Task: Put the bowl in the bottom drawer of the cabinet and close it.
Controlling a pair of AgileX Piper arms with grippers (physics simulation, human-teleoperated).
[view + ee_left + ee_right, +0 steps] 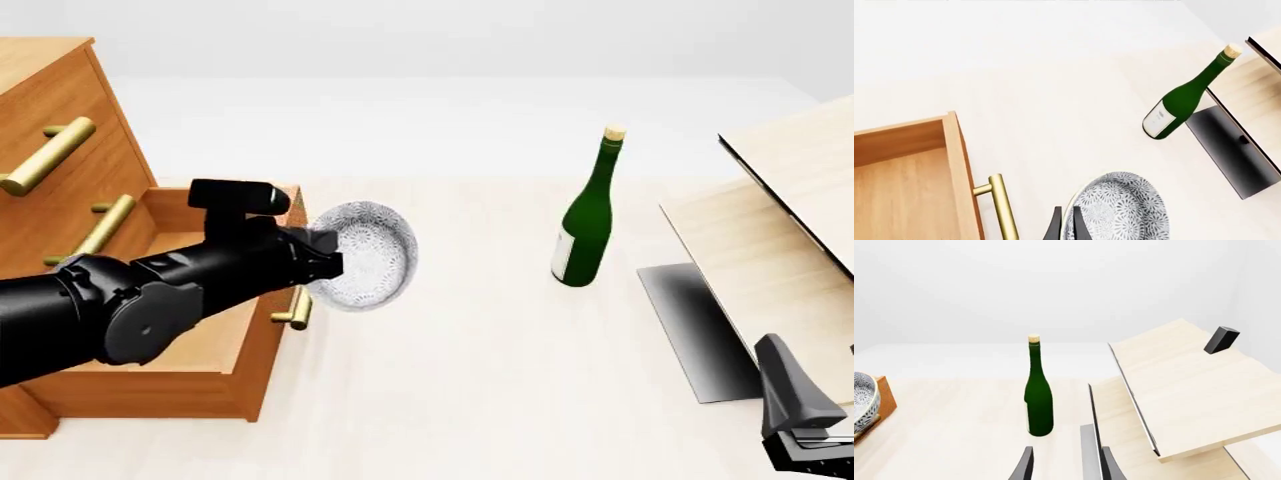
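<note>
Nearest the camera, well apart from the cabinet (40,130), the right gripper (1062,465) hangs over the table (467,350) with its fingers slightly parted around nothing. At the pulled-out bottom drawer (174,340), the left gripper (320,262) pinches the rim of the bowl (363,255), held tipped on edge in the air just beside the brass handle (1002,207). Beyond the cabinet's side, a green bottle (587,215) stands upright near a pale wood panel structure (774,230).

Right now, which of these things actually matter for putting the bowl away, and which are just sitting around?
Part of the job:
- bowl, held by the left arm's fingers
- bottom drawer, pulled open
- cabinet

Just lying about:
- green bottle, upright on the table
- pale wood panel structure
</note>
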